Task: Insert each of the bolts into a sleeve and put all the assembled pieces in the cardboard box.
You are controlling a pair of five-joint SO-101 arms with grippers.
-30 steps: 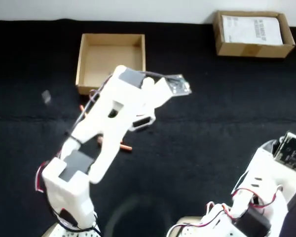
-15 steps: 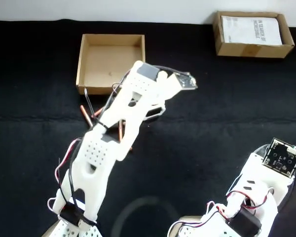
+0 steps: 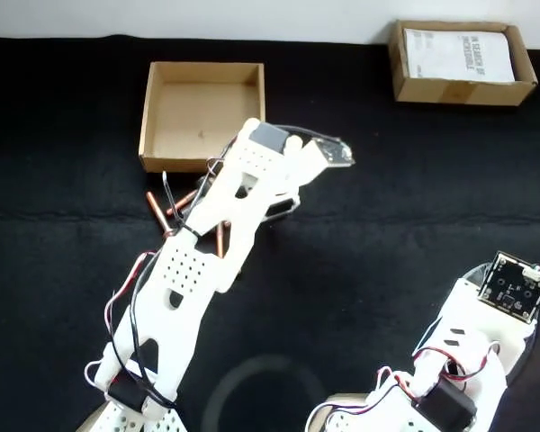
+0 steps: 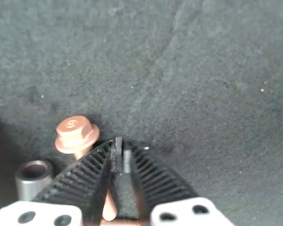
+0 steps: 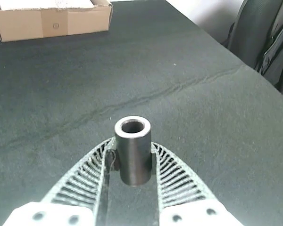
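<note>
Stretching out over the last second, my left gripper [image 4: 119, 147] hangs pinched closed, empty, just beside a bolt [image 4: 77, 135] near the cardboard box [image 3: 175, 163]; my right gripper [image 5: 132, 147] clamps 1 upright sleeve [image 5: 133, 162], so bolt pickup seems next.

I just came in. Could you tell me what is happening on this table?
The right gripper is shut on a metal sleeve and holds it upright over the black table. The left gripper is shut, low at the table beside a copper bolt and a loose sleeve. The cardboard box nearby is empty, so no assembled piece is in it yet.
</note>
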